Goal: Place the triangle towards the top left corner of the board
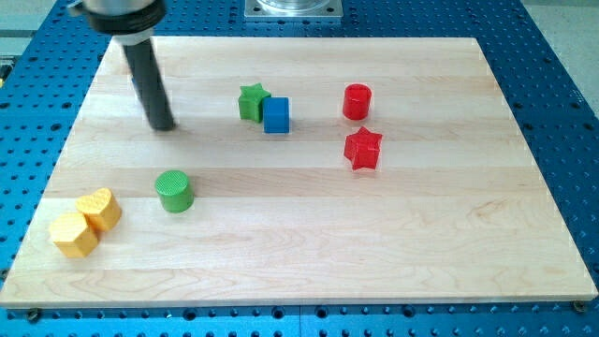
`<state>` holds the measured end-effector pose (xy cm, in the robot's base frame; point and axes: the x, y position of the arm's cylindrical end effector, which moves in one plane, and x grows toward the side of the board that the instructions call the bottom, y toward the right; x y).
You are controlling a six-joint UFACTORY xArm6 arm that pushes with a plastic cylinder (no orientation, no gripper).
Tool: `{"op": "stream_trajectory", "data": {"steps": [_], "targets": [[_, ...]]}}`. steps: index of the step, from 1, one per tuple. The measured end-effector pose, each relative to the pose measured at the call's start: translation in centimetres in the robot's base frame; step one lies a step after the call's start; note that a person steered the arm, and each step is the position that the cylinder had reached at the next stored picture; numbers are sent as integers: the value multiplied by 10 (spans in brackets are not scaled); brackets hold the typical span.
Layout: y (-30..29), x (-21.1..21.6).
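Observation:
My tip point(164, 125) rests on the wooden board point(309, 243) in its upper left part. It is well left of the green star point(251, 101) and above the green cylinder point(174, 191). It touches no block. A blue cube point(276, 115) sits against the green star's right side. No triangular block shows in the view; the rod may hide a little of the board behind it.
A red cylinder point(357, 101) stands right of centre near the top, with a red star point(363, 149) just below it. A yellow heart-like block point(101, 208) and a yellow hexagon point(74, 234) touch each other at the bottom left corner.

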<state>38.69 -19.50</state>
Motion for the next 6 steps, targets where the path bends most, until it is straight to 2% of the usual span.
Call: {"op": "stream_trajectory", "data": {"steps": [1,3,4,5,6], "targets": [[1,-18],[6,-79],[5,-41],[-46,-18],[-47,-41]]}}
